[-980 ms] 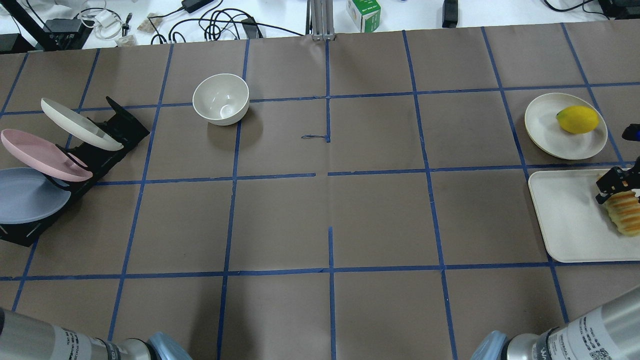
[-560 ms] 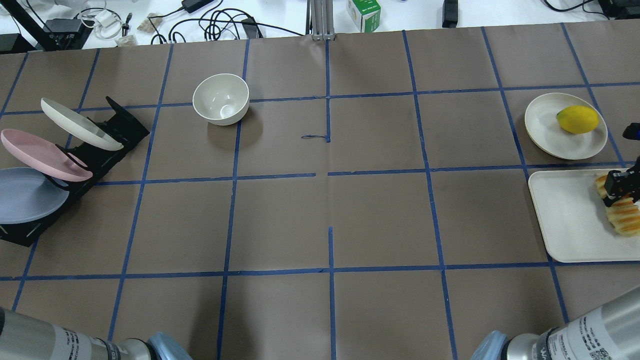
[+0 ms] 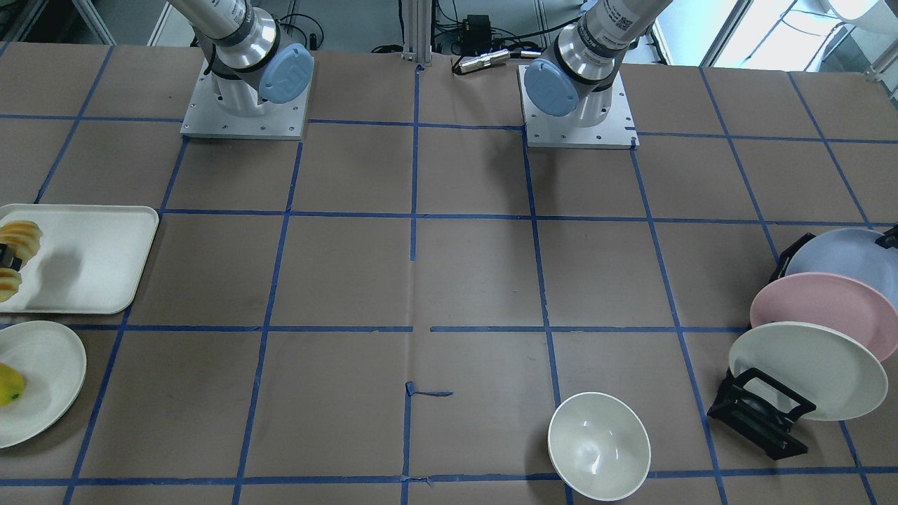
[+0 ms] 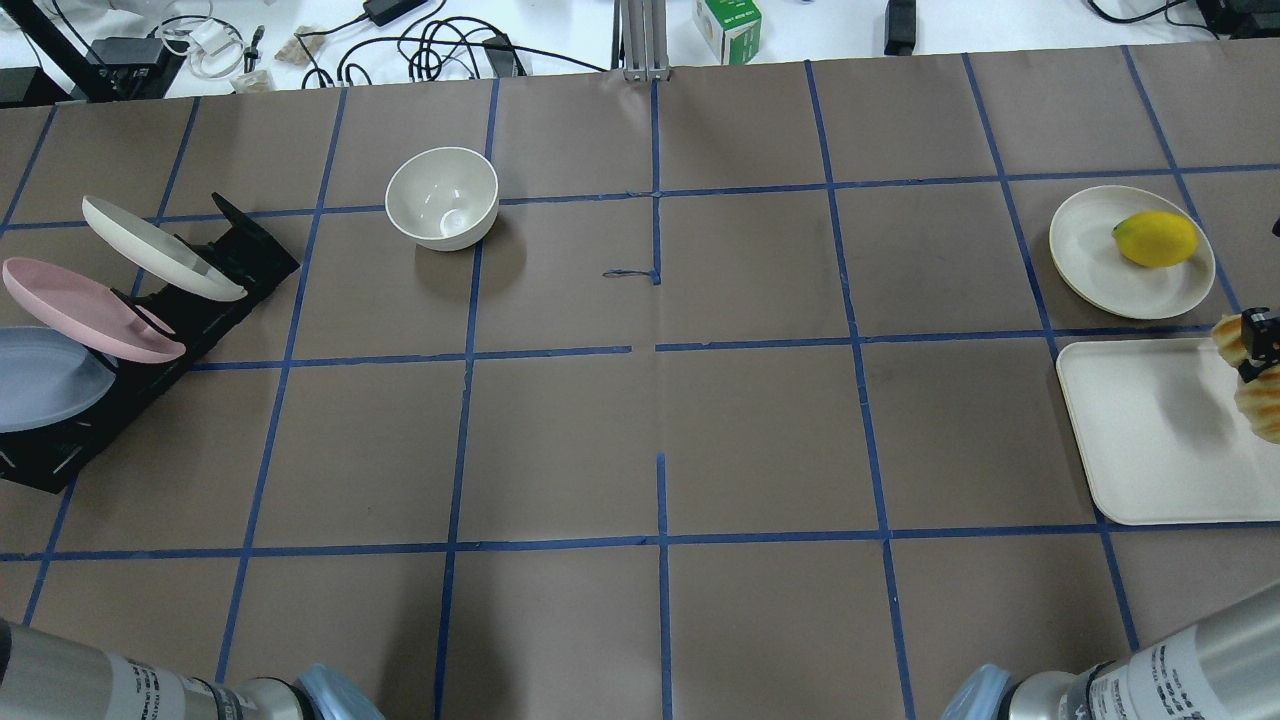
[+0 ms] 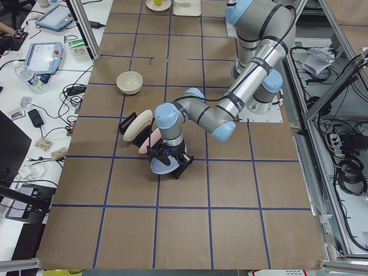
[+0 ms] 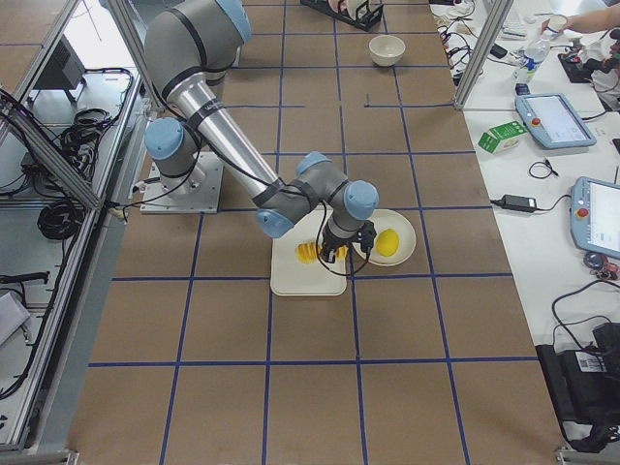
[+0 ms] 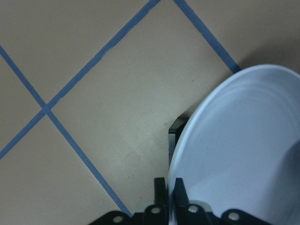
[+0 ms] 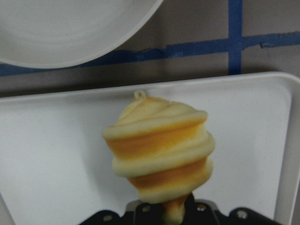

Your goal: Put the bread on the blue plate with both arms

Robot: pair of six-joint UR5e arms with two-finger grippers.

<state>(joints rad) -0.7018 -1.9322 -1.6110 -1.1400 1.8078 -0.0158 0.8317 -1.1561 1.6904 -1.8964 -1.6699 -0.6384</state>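
The bread (image 4: pixel 1262 412) hangs in my right gripper (image 4: pixel 1255 345), which is closing on its middle and holds it above the white tray (image 4: pixel 1140 440) at the table's right edge. The right wrist view shows the loaf (image 8: pixel 161 150) pinched from below, clear of the tray (image 8: pixel 56 159). The blue plate (image 4: pixel 45 380) leans in the black rack (image 4: pixel 200 300) at the far left. My left gripper (image 7: pixel 171 199) is shut on the blue plate's rim (image 7: pixel 239 150). The exterior left view shows the left gripper (image 5: pixel 168 164) at that plate.
A pink plate (image 4: pixel 80 310) and a cream plate (image 4: pixel 150 245) lean in the same rack behind the blue one. A white bowl (image 4: pixel 441 197) stands at the back left. A yellow fruit (image 4: pixel 1155 238) lies on a cream plate (image 4: pixel 1090 250) beyond the tray.
My right gripper has lifted the bread off the tray. The blue plate has shifted slightly left in the rack.
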